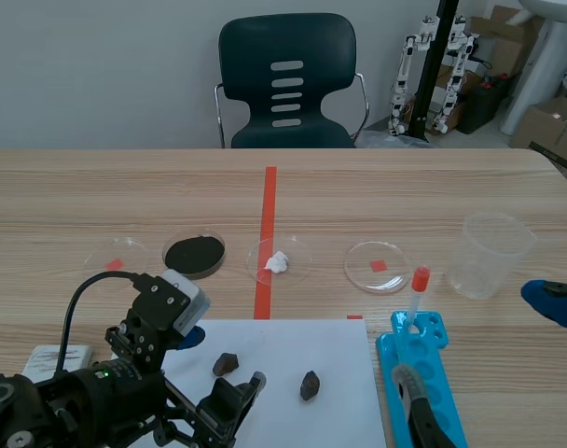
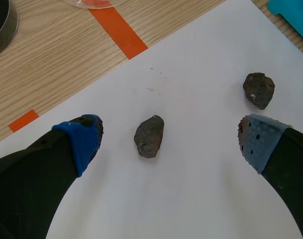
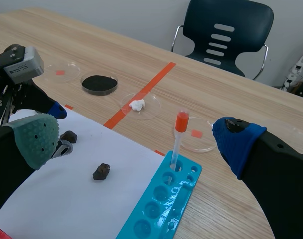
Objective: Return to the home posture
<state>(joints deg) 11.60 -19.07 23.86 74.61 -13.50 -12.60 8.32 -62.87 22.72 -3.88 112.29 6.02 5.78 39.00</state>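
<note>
Pale wood surface runs away toward a dark chair set against a plain wall. On it lie a white sheet of paper, a row of shallow dishes, a clear beaker and a blue tube rack with one red-capped tube standing in it.

The task names no object, only the arms, so their pose is what counts. The left gripper hangs low over the paper with its fingers spread wide and holding nothing. One stone lies on the sheet between the pads, touched by neither. The other stone sits just beyond the grey-blue pad. The right gripper is held higher, back from the work and near the rack, its fingers likewise wide apart and empty.

Neither arm carries a load, so any releasing looks done and only the retreat is left. The left arm seems the further from rest, being low and astride a stone. It would have to lift clear without nudging that stone. The right arm looks nearer to a resting pose, though nothing here shows what the home posture is.
</note>
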